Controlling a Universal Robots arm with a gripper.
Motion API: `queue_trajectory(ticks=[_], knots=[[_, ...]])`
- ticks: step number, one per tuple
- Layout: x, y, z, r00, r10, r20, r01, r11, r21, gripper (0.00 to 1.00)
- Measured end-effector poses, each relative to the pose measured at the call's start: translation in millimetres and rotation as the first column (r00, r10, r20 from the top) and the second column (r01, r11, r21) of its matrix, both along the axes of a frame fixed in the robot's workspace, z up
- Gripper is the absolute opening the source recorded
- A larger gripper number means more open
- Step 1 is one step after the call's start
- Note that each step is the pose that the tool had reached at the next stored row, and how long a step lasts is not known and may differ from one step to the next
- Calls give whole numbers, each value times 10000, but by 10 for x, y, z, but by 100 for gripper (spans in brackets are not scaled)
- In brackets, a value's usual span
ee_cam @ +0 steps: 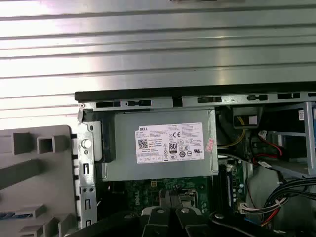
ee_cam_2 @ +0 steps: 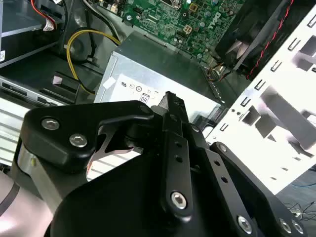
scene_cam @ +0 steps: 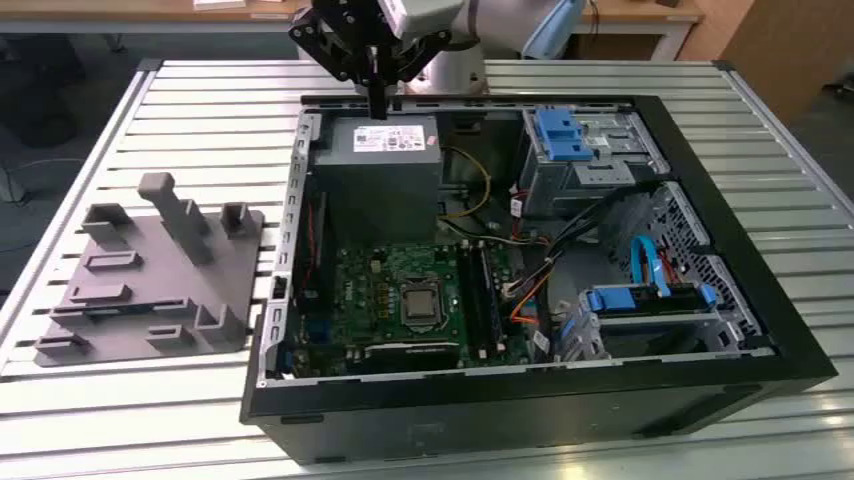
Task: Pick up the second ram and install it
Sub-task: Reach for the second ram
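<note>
— So, where does the gripper (scene_cam: 380, 108) stand?
— Above the power supply (scene_cam: 380, 170), by the edge of the computer case (scene_cam: 534, 405) nearest the arm's base.
— And its fingers (ee_cam_2: 175, 143)?
— Pressed together in the second wrist view, tip against tip, with nothing between them.
— Then where is the second ram (ee_cam: 11, 215)?
— In the first wrist view a thin blue-green strip lies in the grey fixture (scene_cam: 147, 290). That looks like it, though little of it shows. The fixture sits on the slatted table (scene_cam: 200, 90) just beside the case, at the exterior view's left, towards the table's edge on that side.
— So it is apart from the fingers?
— Well apart, with the case wall between them
</note>
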State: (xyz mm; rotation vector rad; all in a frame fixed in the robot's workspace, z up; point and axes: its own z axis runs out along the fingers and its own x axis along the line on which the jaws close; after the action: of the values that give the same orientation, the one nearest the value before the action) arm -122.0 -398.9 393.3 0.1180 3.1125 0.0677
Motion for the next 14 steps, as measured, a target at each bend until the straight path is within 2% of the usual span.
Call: queue_trajectory(ticks=[8, 14], knots=[[-21, 0, 0, 10000, 0, 0, 0, 10000, -1, 10], [-208, 0, 1, 10000, 0, -1, 0, 10000, -1, 10]])
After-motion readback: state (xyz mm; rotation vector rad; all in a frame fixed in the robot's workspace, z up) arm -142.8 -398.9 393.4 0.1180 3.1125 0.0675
